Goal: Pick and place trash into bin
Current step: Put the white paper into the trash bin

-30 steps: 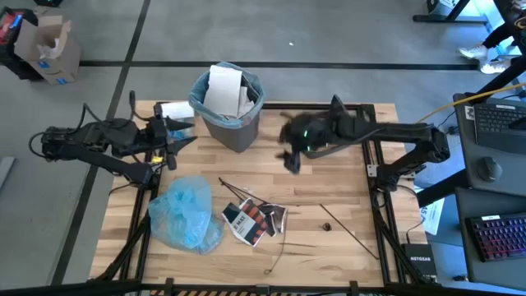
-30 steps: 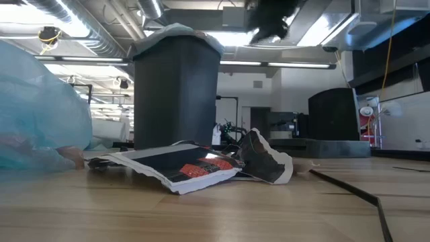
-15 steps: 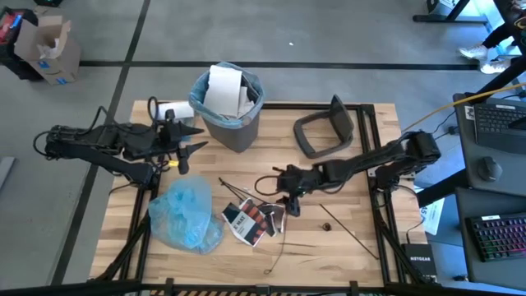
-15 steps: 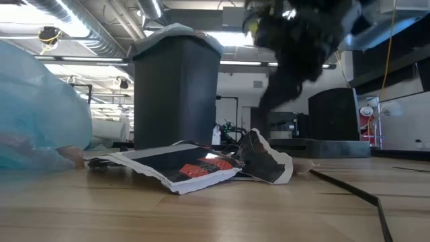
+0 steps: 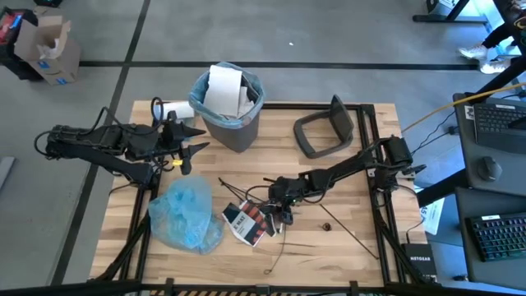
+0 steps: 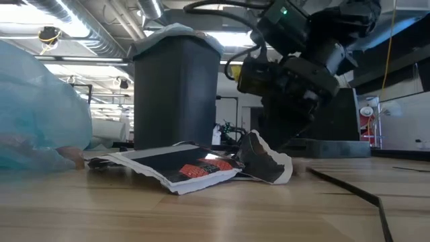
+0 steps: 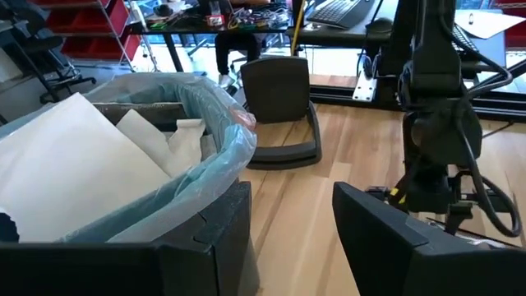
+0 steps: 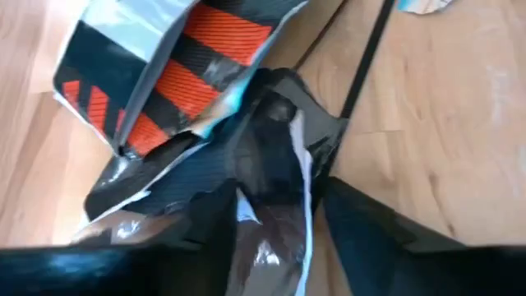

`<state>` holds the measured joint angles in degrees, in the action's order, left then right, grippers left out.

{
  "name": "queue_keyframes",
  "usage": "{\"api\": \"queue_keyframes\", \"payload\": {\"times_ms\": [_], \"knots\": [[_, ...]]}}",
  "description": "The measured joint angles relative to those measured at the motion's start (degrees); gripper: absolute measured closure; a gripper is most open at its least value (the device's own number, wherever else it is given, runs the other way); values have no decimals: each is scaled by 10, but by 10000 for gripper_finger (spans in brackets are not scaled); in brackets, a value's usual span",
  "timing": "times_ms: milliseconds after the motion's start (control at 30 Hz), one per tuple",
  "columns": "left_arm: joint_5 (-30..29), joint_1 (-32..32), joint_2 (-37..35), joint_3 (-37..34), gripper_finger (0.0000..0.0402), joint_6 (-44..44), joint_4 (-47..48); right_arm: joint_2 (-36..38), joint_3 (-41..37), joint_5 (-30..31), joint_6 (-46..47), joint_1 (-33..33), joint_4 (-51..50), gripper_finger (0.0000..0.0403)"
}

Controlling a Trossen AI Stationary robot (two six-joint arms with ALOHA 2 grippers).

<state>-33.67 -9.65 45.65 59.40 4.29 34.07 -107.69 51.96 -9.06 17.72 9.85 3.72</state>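
Step in hand: pick-up, the right pincer (image 5: 280, 215) lowered over the printed packet (image 5: 251, 220), its fingers (image 8: 366, 226) parted astride the packet's crumpled dark edge and not yet clenched; next move, by judgement, calls for closing on that edge, lifting, and carrying to the bin (image 5: 228, 103). Packet: torn, flattened, red, black and white with a silvery face, lying mid-surface (image 5: 345, 247) among thin dark sticks (image 5: 348, 232), beside a blue bag (image 5: 186, 214). Bin: far edge, blue-lined, already holding white paper; left pincer (image 5: 182, 144) beside it, parted, grasping nothing.
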Motion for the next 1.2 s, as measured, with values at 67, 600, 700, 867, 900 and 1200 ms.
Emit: {"api": "queue_keyframes", "payload": {"times_ms": [67,600,700,867,900,1200], "knots": [[0,0,0,0,235,0,1,0,0,0,-2,-1,-1,267],[0,0,-14,0,235,-38,-3,108,172,24,-79,-16,-288,401],[0,0,-27,0,235,-61,-5,123,240,31,-94,-40,-326,401],[0,0,-53,0,235,-86,-6,127,361,44,-138,-87,-335,402],[0,0,-57,0,235,-91,-5,127,383,46,-149,-97,-326,402],[0,0,-95,1,235,-119,-3,127,476,179,-210,-191,-120,402]]}}
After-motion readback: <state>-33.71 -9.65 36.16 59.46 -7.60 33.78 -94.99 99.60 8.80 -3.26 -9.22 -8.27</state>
